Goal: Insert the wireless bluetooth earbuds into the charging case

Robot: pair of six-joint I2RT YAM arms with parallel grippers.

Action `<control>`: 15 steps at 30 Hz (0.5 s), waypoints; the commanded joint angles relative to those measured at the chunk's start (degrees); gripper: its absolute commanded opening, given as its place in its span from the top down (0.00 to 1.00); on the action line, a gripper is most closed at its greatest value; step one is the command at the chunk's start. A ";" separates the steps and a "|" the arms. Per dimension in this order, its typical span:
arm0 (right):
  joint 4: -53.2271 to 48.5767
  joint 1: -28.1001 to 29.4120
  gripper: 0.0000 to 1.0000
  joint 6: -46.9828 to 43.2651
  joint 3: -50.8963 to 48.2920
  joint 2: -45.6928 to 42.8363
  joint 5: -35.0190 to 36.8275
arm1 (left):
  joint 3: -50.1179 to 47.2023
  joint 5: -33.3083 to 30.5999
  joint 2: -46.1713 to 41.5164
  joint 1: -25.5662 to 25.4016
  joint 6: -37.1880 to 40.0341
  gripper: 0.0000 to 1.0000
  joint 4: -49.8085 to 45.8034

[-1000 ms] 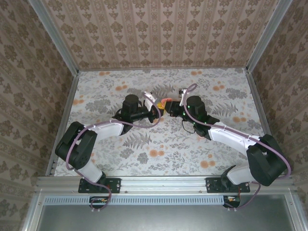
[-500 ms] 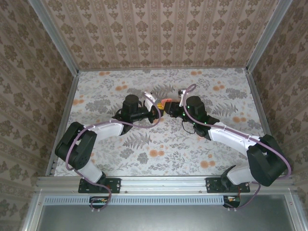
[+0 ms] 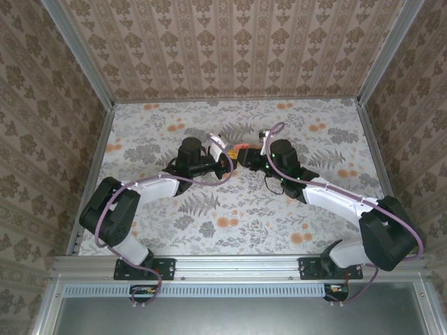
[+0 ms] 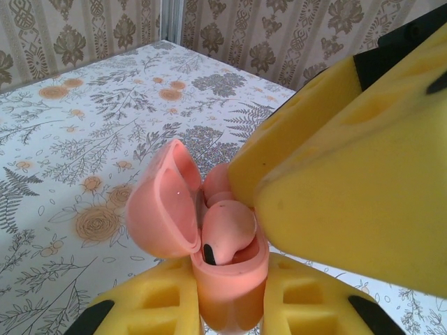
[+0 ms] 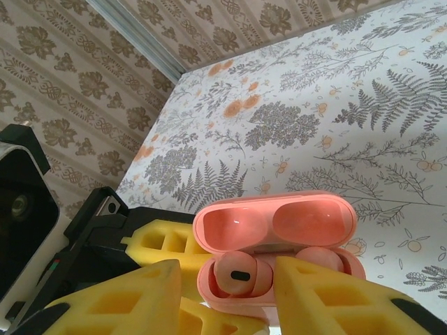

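We judge the job close to done: the charging case [image 4: 230,296] stands upright with its hinged lid thrown back, clamped at its base between the foam pads of the left gripper [image 4: 230,313], which holds it up off the flowered table [image 5: 335,105] about midway between the two arms. In the right wrist view one earbud [image 5: 234,273] sits in the near socket with its dark oval end showing, and a second rounded pink dome [image 5: 318,258] fills the socket next to it, so both buds look to us to be in place. We cannot tell whether the near one is pressed fully home. The right gripper [image 5: 225,265] hangs right over the case with its jaws apart, one pad on each side of the near bud and clamped on nothing. What seems left is to seat that bud firmly if it needs it, back the arm away, and perhaps fold the lid down. The case and buds are smooth, glossy coral plastic with rounded corners and a hollowed lid. The pads are soft, porous yellow foam cut into blocky wedges with square recesses, and the tablecloth is flat printed fabric.
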 commanded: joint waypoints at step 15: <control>-7.19 -0.74 0.44 -7.12 1.46 -10.21 0.09 | 1.46 6.03 -4.75 0.83 1.90 0.84 4.00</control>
